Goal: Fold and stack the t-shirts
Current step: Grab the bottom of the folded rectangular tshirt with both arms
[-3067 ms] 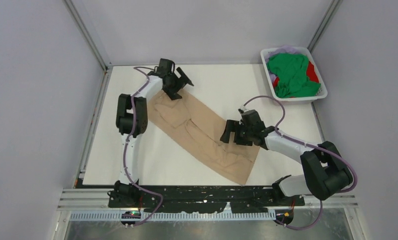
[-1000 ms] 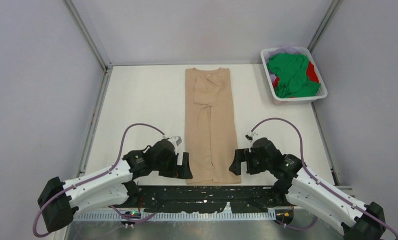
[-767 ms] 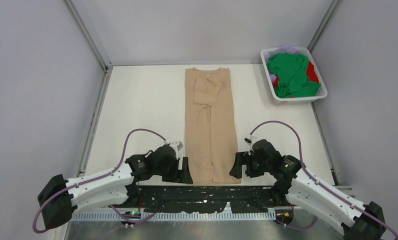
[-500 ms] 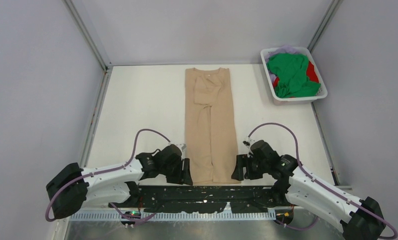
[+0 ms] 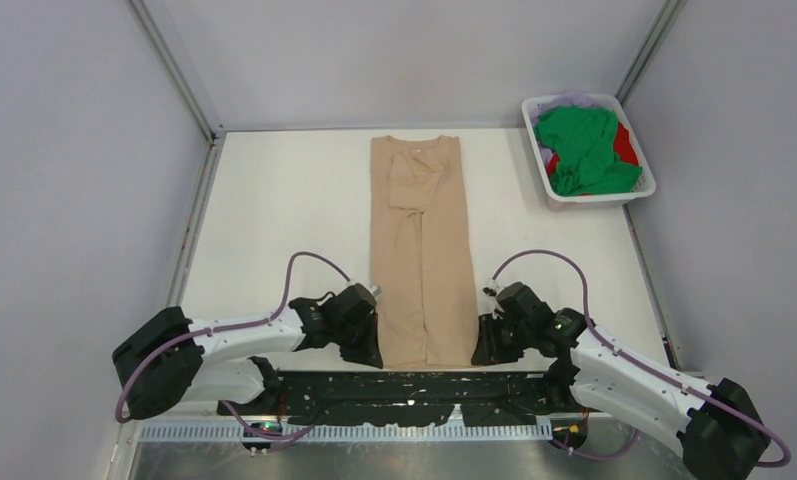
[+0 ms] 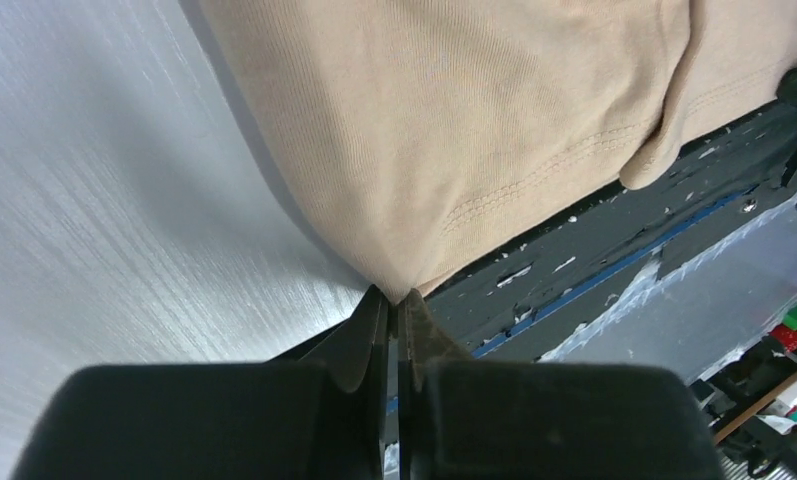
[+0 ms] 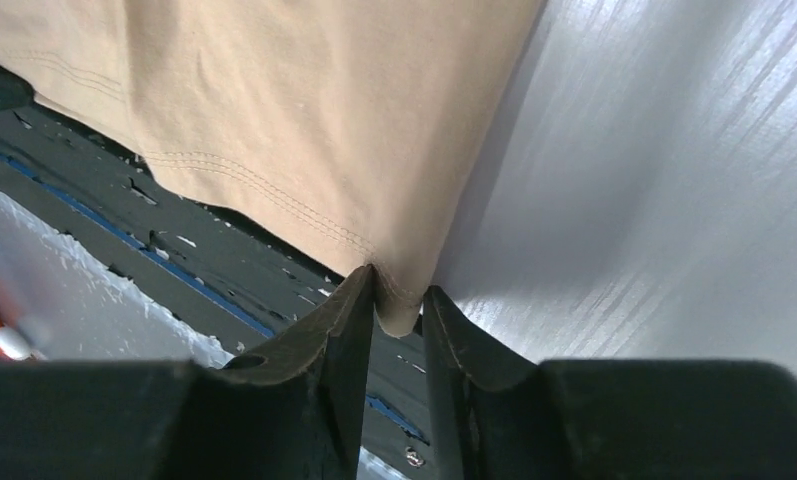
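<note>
Both arms have drawn inward over the last second, and each now sits at a near corner of the beige shirt (image 5: 421,240), which has not shifted.

From above, that shirt lies as a long narrow strip down the middle of the bench (image 5: 274,220), collar at the far end, hem at the near edge. The left fingers (image 5: 367,352) are on the hem's left corner and the right fingers (image 5: 483,350) on its right corner. The green shirt (image 5: 584,150), red shirt (image 5: 626,143) and lilac shirt (image 5: 572,99) are heaped in the basket (image 5: 639,190) at the far right, well apart from the arms.

On the left wrist view, the fingers are pressed together with only the very tip of the corner caught between them. The hem lies at the bench edge beside the black base plate (image 5: 414,385).

On the right wrist view, the corner sits between the fingers, not yet pinched, as they are still closing.

My worry is the lift. The left hold is shallow and the right one not yet made, so a quick pull could slip a corner free, more likely the right one. I also cannot tell whether the left pinch takes every layer, or the right one will; if only the top one is caught, the side folds will open. If one arm leads the other, the strip will skew.
</note>
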